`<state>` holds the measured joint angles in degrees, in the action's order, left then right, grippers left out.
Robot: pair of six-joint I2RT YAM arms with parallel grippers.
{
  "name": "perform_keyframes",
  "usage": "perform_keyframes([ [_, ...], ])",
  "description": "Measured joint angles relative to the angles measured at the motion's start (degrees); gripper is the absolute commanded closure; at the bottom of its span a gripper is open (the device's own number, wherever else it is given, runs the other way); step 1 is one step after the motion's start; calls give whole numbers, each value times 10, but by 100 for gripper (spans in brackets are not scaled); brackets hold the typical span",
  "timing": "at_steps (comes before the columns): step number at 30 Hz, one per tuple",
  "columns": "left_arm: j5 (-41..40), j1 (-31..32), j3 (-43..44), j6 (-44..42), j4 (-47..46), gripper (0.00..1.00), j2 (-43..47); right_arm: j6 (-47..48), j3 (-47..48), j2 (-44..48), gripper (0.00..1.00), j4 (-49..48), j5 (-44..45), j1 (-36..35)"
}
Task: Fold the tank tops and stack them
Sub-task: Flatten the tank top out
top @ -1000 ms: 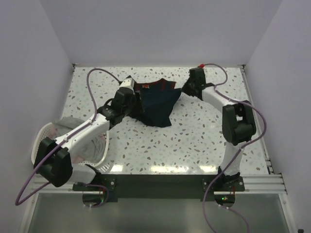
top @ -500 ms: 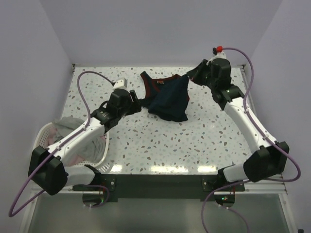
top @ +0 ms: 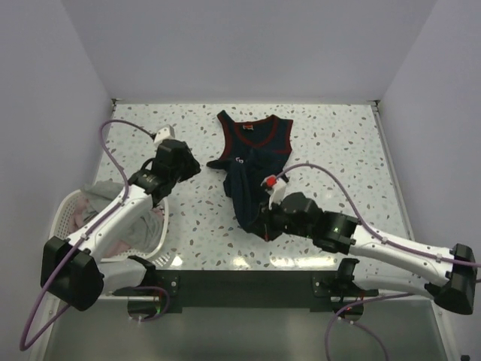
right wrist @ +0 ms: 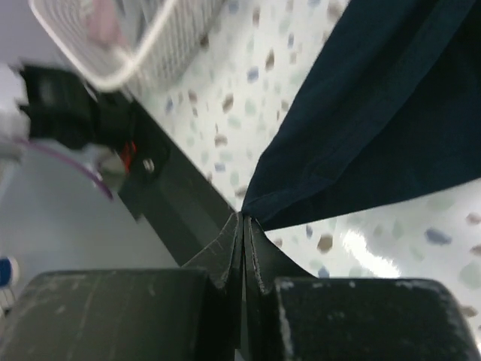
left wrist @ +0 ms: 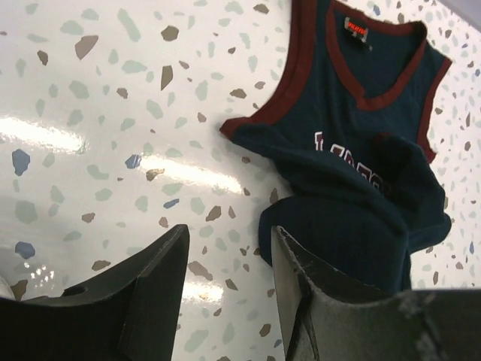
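The navy tank top [top: 252,150] with dark red trim lies at the table's middle, neck toward the far side and lower half bunched and drawn toward the near edge. My right gripper [top: 262,226] is shut on a corner of its hem [right wrist: 248,214], well above the table by the front edge. My left gripper [top: 189,163] stands open just left of the jersey, apart from it. In the left wrist view the jersey [left wrist: 361,150] shows white lettering, and nothing sits between my left gripper's [left wrist: 225,252] fingers. Pale tank tops [top: 124,226] lie in the basket.
A white slotted basket [top: 64,214] stands at the near left beside the left arm, also seen in the right wrist view as the basket [right wrist: 161,49]. The table's black front rail [top: 248,286] lies just below the right gripper. Walls enclose the table on three sides.
The right arm swung from the far right to the near middle, dragging the jersey's hem toward the front. The left gripper drew back to the left, off the jersey.
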<state>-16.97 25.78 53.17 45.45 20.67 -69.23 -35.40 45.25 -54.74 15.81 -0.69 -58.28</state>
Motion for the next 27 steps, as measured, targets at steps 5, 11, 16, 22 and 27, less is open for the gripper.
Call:
perform_keyframes([
  [5, 38, -6, -44, 0, -6, 49, 4, -23, -87, -31, 100, 3, 29, -109],
  [11, 79, -3, -116, 6, -28, 50, 19, -25, -87, -68, 100, 20, 74, -151],
  [16, 99, 9, -159, 10, -45, 43, 29, -67, -87, -47, 100, 103, 144, -156],
  [22, 113, 17, -179, 19, -88, 36, 19, -165, -104, 45, 100, 210, 208, -157],
  [27, 141, 17, -181, 20, -142, 33, -9, -204, -172, 73, 100, 193, 187, -163],
])
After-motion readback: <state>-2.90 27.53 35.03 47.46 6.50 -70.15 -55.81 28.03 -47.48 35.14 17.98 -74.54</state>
